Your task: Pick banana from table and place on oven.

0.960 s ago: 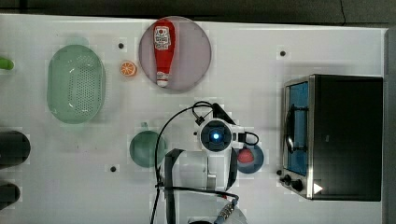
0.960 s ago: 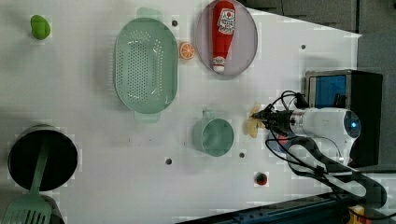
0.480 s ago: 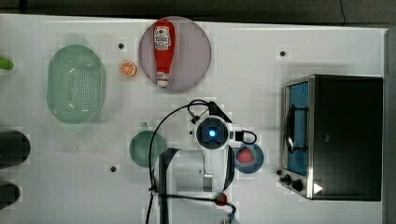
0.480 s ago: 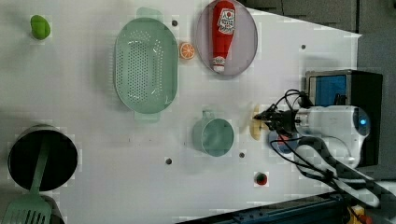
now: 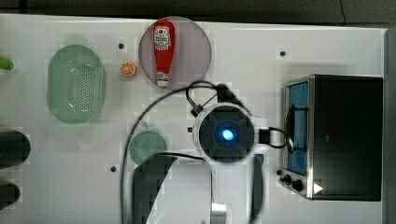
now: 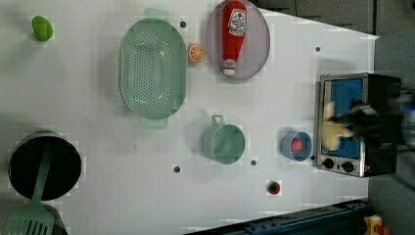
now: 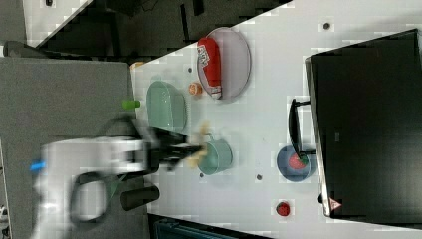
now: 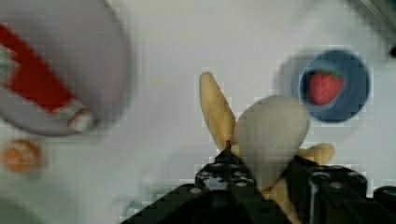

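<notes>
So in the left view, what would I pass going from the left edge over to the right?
Black pot with the green spatula → green colander → orange slice → green cup → blue bowl holding a strawberry → banana held in front of the oven.

The top view looks straight down on the table (image 5: 327, 42), oven (image 5: 348, 135) at the top view's right. The left view also looks down, from farther off, oven (image 6: 379, 125) at the left view's right. The right view is rolled sideways and nearer the oven (image 7: 368, 124). The wrist view looks down close past the claw (image 8: 261, 186). All share the plate (image 5: 196, 51).
</notes>
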Tool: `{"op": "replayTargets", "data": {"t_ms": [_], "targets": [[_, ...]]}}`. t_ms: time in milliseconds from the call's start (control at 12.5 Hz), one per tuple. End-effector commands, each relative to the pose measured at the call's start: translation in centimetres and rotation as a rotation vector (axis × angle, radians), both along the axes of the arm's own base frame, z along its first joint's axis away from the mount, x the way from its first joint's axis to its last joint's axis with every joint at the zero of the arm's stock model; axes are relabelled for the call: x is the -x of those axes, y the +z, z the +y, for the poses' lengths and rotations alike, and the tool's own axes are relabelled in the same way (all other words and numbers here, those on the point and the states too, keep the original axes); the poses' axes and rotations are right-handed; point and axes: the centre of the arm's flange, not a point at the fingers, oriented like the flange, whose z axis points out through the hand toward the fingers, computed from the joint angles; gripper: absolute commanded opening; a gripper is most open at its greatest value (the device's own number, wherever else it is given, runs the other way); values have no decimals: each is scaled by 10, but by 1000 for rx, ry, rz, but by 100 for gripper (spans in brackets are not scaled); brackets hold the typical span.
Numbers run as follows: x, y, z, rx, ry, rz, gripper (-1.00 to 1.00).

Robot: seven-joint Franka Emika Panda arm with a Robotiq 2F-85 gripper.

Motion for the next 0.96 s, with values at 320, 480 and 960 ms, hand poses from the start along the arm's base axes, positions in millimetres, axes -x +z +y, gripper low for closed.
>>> {"op": "replayTargets", "data": {"t_ms": [320, 480, 960], "targets": [[0, 114, -19, 15, -40, 3, -47], [-12, 107, -57, 5, -70, 11, -47], [-3, 55, -234, -5, 93, 47, -47]]}}
